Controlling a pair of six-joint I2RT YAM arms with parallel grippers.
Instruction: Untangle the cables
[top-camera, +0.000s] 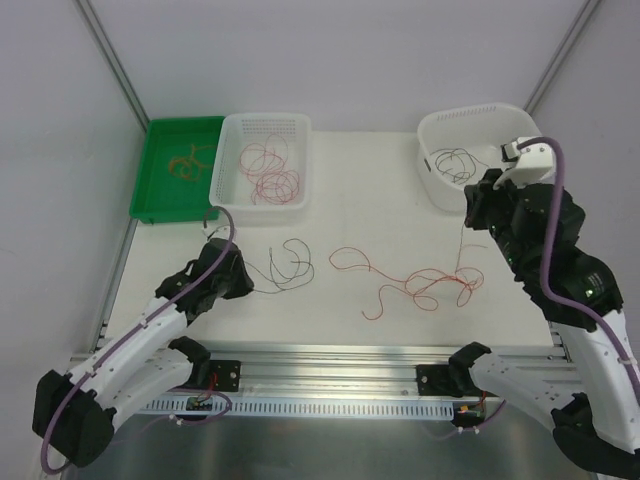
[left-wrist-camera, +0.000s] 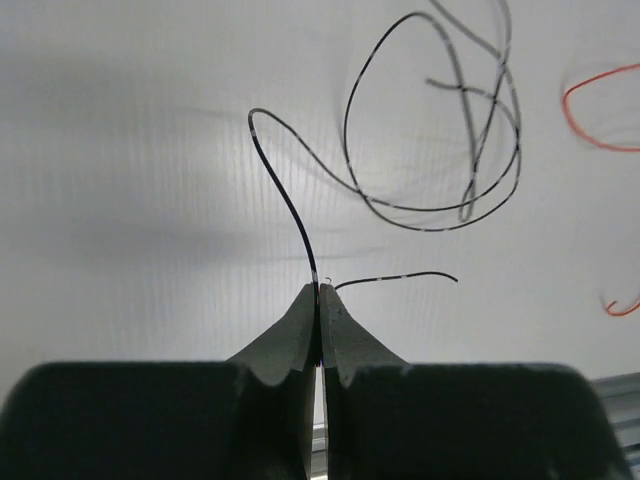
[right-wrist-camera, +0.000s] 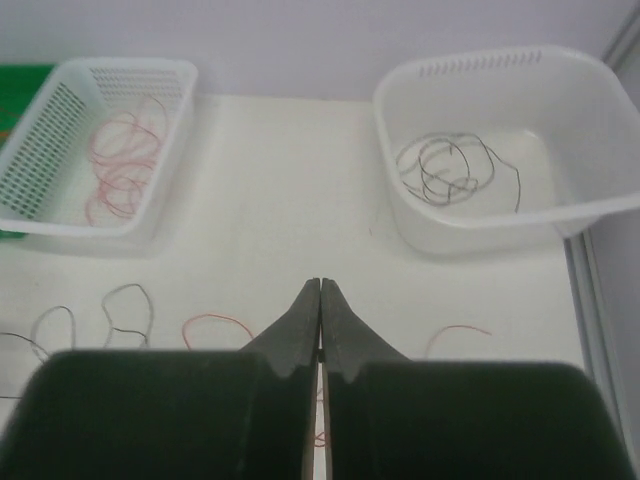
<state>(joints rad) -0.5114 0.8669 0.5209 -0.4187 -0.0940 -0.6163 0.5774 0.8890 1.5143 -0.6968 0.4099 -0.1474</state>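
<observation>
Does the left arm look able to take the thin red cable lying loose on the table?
Probably not yet: the left gripper is shut on a thin black cable and must release it first; the thin red cable lies farther right.

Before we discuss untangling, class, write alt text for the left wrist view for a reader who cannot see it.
The left arm's fingers are shut on a thin black cable, which curls away into loose loops on the white table. Bits of red cable show at the right edge.
</observation>
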